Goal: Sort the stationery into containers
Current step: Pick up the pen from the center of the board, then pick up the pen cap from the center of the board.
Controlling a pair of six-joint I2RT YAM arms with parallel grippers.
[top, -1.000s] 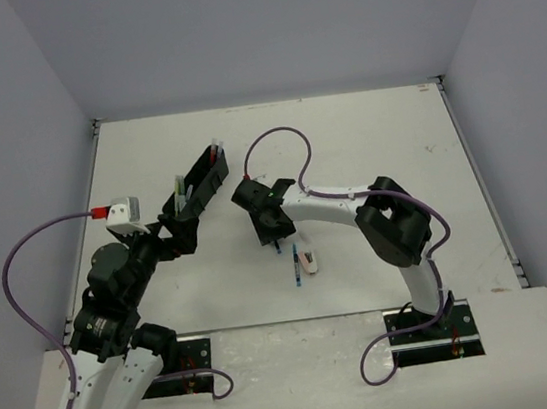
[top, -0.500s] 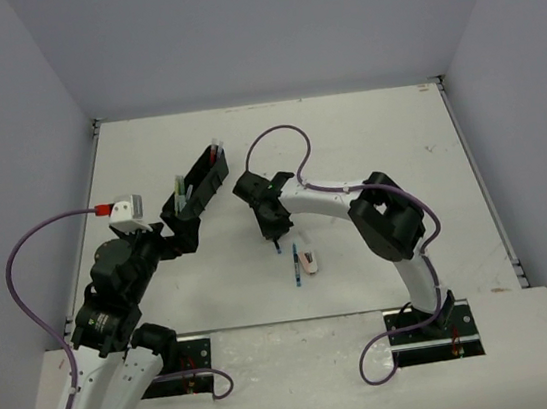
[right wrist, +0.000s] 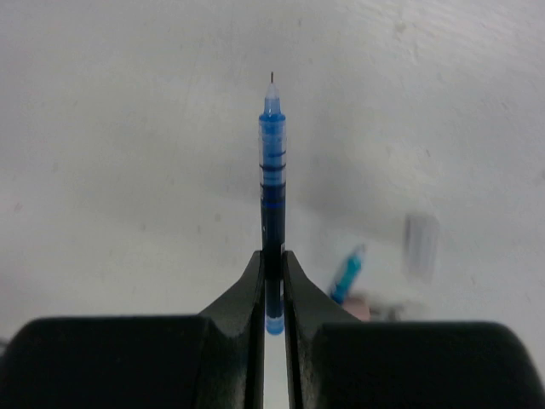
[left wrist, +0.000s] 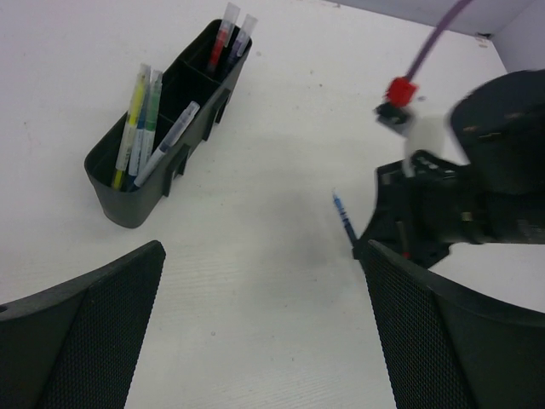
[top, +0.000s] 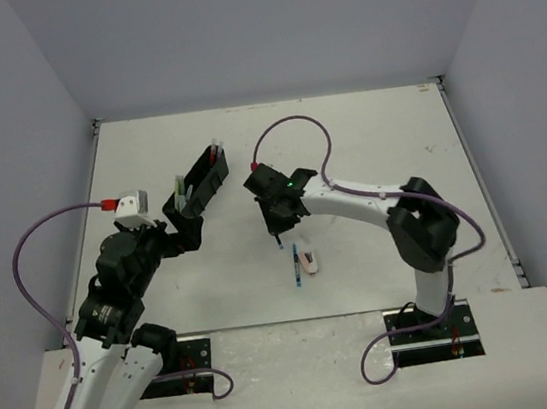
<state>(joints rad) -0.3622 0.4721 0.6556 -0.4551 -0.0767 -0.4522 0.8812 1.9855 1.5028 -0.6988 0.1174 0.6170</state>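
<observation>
While your right gripper (right wrist: 272, 256) is pinching the blue pen (right wrist: 272, 170) near its tail, you are hovering at 4 o'clock of the tray (top: 201, 186) | left gripper (left wrist: 262, 251) gaping, empty | risk: pen pivoting in that short grip, missing its compartment.

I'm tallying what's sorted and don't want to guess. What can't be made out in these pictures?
Right wrist view: behind the held blue pen in the right gripper, a second blue pen and a pale block are out of focus.
Top view: the pens in the organiser tray are too small to count.
Left wrist view: the tray's walls hide those pens' lower ends; the left gripper has its fingers cut off by the bottom edge.
</observation>
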